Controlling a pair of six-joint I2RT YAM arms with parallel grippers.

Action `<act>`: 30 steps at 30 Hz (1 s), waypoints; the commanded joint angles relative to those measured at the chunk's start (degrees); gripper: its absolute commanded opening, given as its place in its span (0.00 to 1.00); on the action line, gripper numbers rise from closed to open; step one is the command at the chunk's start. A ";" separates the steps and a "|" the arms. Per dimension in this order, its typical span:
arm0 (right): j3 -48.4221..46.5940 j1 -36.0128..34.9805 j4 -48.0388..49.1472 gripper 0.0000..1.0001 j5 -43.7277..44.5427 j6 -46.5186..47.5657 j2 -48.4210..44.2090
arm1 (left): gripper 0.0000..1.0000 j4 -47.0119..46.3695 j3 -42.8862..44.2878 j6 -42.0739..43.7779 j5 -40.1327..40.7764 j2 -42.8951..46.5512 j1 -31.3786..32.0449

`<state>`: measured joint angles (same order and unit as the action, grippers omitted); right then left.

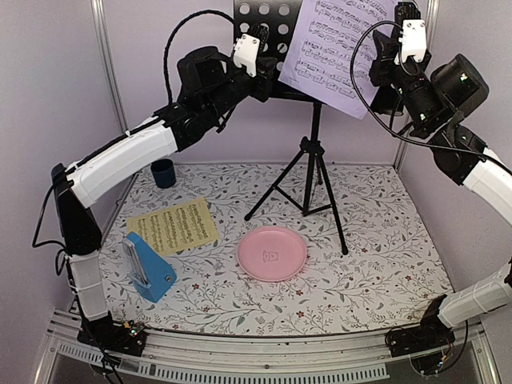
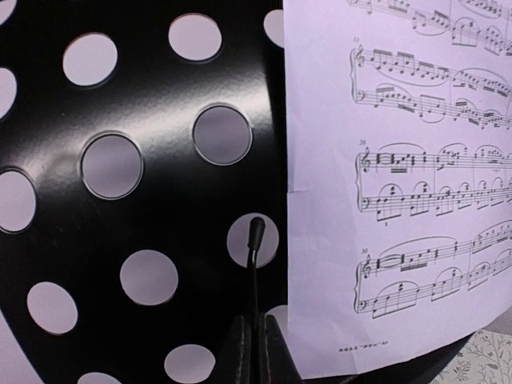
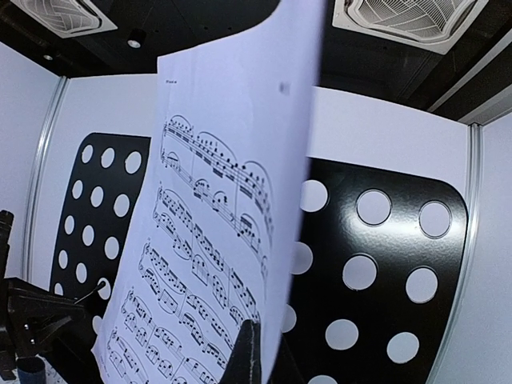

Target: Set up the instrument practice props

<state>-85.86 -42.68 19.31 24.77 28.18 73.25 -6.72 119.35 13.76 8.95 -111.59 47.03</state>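
Observation:
The black perforated music stand (image 1: 312,160) stands on its tripod at the back middle. The lilac sheet (image 1: 340,52) leans against its desk. My right gripper (image 1: 376,58) is shut on the sheet's right edge; in the right wrist view the fingers (image 3: 254,352) pinch the lilac sheet (image 3: 216,240) in front of the desk (image 3: 376,240). My left gripper (image 1: 268,72) is at the desk's left part, shut on the stand's thin black page-holder wire (image 2: 255,256) beside the lilac sheet (image 2: 400,200). The yellow sheet (image 1: 173,226) lies flat at the left. The blue metronome (image 1: 149,268) stands near it.
A pink round plate (image 1: 272,253) lies in front of the tripod legs. A small dark blue cup (image 1: 163,173) stands at the back left. The floral mat (image 1: 384,264) covers the table. Walls close in at the left, back and right.

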 commanded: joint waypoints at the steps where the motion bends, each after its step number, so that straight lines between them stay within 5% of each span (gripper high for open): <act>1: -0.33 0.40 2.19 0.00 1.17 1.11 0.52 | 0.00 -8.21 -3.07 1.89 -3.82 3.01 0.70; 30: -12.47 0.39 4.10 0.00 -13.37 12.70 13.12 | 0.00 -10.53 -5.11 5.93 -12.61 2.34 0.72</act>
<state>-96.33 -42.61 22.20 14.15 38.44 84.79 -14.35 114.37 18.87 -0.54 -110.26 46.98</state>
